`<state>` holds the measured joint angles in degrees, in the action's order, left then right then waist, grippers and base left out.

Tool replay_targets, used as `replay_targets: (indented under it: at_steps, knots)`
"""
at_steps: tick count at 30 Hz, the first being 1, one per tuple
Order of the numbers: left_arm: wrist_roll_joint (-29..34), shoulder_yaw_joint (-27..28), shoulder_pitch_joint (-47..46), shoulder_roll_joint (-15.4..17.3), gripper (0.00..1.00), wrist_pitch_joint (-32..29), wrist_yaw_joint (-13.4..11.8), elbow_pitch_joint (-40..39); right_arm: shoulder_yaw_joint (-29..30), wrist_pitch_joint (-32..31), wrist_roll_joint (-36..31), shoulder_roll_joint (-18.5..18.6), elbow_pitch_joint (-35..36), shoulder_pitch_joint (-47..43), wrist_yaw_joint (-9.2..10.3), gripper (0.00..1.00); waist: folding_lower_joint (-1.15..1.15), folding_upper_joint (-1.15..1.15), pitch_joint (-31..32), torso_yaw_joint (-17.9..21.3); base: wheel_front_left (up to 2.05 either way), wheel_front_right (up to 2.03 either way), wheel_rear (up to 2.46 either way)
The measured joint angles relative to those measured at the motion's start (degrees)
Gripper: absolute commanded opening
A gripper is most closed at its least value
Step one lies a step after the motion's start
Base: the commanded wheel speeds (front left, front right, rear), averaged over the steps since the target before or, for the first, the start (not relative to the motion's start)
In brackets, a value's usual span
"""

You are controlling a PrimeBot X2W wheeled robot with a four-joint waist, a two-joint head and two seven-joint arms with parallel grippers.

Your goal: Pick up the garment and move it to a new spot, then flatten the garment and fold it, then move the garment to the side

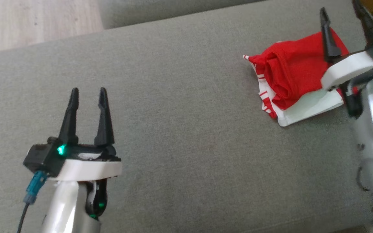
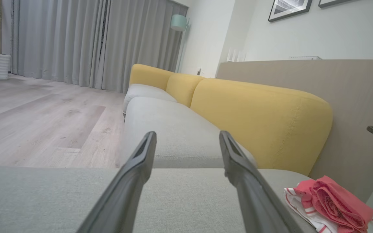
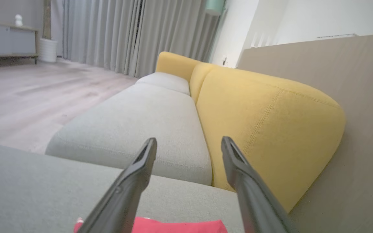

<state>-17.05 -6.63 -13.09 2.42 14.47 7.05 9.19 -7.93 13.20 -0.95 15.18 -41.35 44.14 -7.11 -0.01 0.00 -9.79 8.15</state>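
Observation:
The garment (image 1: 293,74) is a folded red and white bundle lying on the grey sofa seat (image 1: 186,123) at the right, also seen as the garment (image 2: 329,204) low at the right in the left wrist view. My right gripper (image 1: 340,9) is open over the garment's right side, with nothing between its fingers. A strip of red garment (image 3: 173,225) shows beneath my right gripper (image 3: 189,140). My left gripper (image 1: 88,92) stands open and empty over bare seat at the lower left, far from the garment; its own view shows my left gripper (image 2: 187,136) pointing along the sofa.
Yellow back cushions (image 2: 257,119) run along the seat's far side, with a beige panel (image 3: 351,129) behind them. Wooden floor (image 1: 28,22) lies beyond the seat's left edge. A second seat cushion (image 3: 141,123) continues ahead. Curtains (image 2: 76,42) hang in the distance.

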Motion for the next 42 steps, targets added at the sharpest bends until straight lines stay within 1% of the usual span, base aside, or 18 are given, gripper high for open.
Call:
replay_targets:
  at_steps: [2,3,7,8,9,11,15,17,19,24,37,42]
  knots:
    - [0.26,0.74,0.45,-0.02,1.00,0.09,-0.09,-0.33,1.21,0.01,1.42,-1.94,2.89,-1.64,0.01,1.00,0.00,0.00,0.82,-0.37,0.00,0.00,0.00]
    - [-0.02,1.20,0.58,-0.01,1.00,0.22,-0.58,-0.34,1.14,0.14,2.31,-2.91,4.36,-2.50,0.01,1.00,0.00,0.00,1.18,-0.60,0.00,0.00,0.00]
    - [-0.02,0.88,1.32,-0.02,1.00,0.24,-0.66,-0.18,0.51,0.54,4.72,-6.41,9.79,-7.76,0.00,1.00,0.00,0.00,2.50,-1.92,0.00,0.00,0.00]
    - [-0.03,0.87,1.74,-0.02,1.00,0.24,-0.86,-0.16,1.36,0.60,5.31,-7.16,10.82,-9.52,0.01,1.00,0.00,0.00,2.83,-2.27,0.00,0.00,0.00]
    - [-0.10,0.84,2.83,0.01,1.00,0.24,-1.11,-0.04,4.17,0.71,6.57,-8.60,12.46,-13.39,0.01,1.00,0.00,0.00,3.50,-2.99,0.00,0.00,0.00]
    - [-0.10,0.64,3.99,0.00,1.00,0.24,-1.18,0.29,6.94,1.02,7.17,-9.96,14.19,-17.52,0.01,1.00,0.00,0.00,4.20,-3.72,0.00,0.00,0.00]
    - [-0.10,0.55,6.50,0.01,1.00,0.23,-1.18,1.20,8.99,1.12,8.06,-11.90,16.99,-25.53,0.01,1.00,0.00,0.00,5.74,-4.70,0.00,0.00,0.00]
    - [-0.09,0.60,7.56,0.01,1.00,0.24,-1.20,1.75,8.92,1.16,10.09,-12.00,18.71,-28.87,0.01,1.00,0.00,0.00,6.29,-5.13,0.00,0.00,0.00]
    - [-0.04,0.84,8.27,0.01,1.00,0.24,-1.75,2.09,8.28,1.18,12.48,-12.00,20.11,-31.31,0.01,1.00,0.00,0.00,6.65,-5.47,0.00,0.00,0.00]
    - [-0.04,1.56,8.92,0.03,1.00,0.23,-2.50,2.14,6.43,1.18,13.01,-12.04,21.78,-33.91,0.01,1.00,0.00,0.00,6.90,-5.72,0.00,0.00,0.00]
    - [-0.75,3.01,9.55,0.03,1.00,0.23,-2.40,2.69,6.05,1.18,13.57,-12.04,23.02,-34.35,0.01,1.00,0.01,0.00,7.25,-6.14,0.00,0.00,0.00]
    - [-1.37,3.11,9.76,0.02,1.00,0.23,-1.91,1.81,6.11,1.18,13.41,-12.05,23.21,-34.36,0.01,1.00,0.01,0.00,7.25,-6.19,0.00,0.00,0.00]
